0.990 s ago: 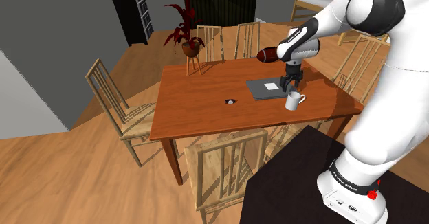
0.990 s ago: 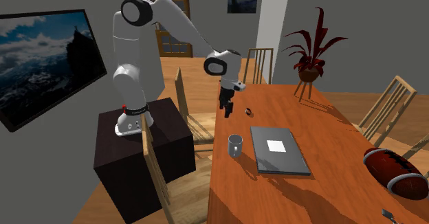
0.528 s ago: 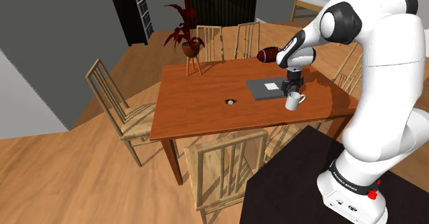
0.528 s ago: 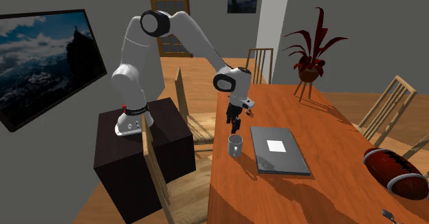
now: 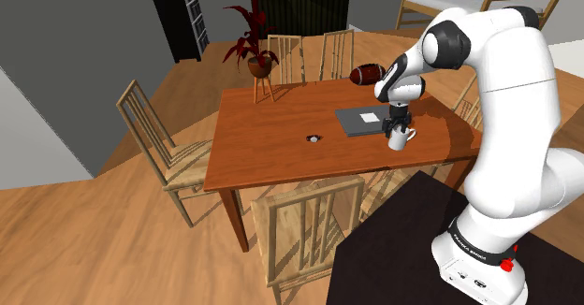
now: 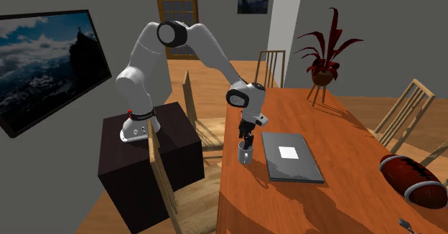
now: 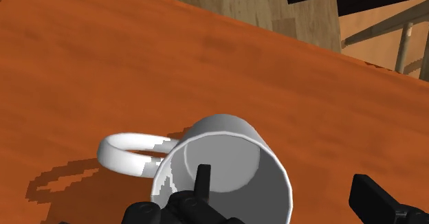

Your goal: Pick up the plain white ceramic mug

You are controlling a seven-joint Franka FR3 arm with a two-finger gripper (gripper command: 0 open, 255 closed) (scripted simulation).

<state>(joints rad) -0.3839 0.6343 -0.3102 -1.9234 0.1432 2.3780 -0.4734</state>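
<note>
The brown table (image 5: 281, 153) (image 6: 287, 197) (image 7: 137, 64) has wooden chairs around it. The white arm (image 5: 505, 116) (image 6: 201, 49) rises from the dark stand (image 5: 393, 256) (image 6: 143, 168) and bends down over the table's edge nearest the stand. A closed grey laptop (image 5: 360, 121) (image 6: 291, 157) lies flat on the table. A brown ball (image 5: 365, 73) (image 6: 413, 179) rests beyond it, near the far end in the shoulder view. The white mug (image 5: 402, 139) (image 6: 245, 152) (image 7: 227, 154) stands upright on the table just beside the laptop. It is at the laptop's right in the shoulder view and at its left in the second exterior view, close to the table's edge. Its handle (image 7: 127, 154) sticks out sideways, away from the laptop. The black jaws point straight down at the mug's mouth and stand wide apart, straddling one side of its wall. One of the fingers (image 7: 201, 181) reaches down inside the cup. The other hangs outside, clear of the rim, with a gap of table between it and the mug. The jaws do not clasp the mug, which rests on the table.
</note>
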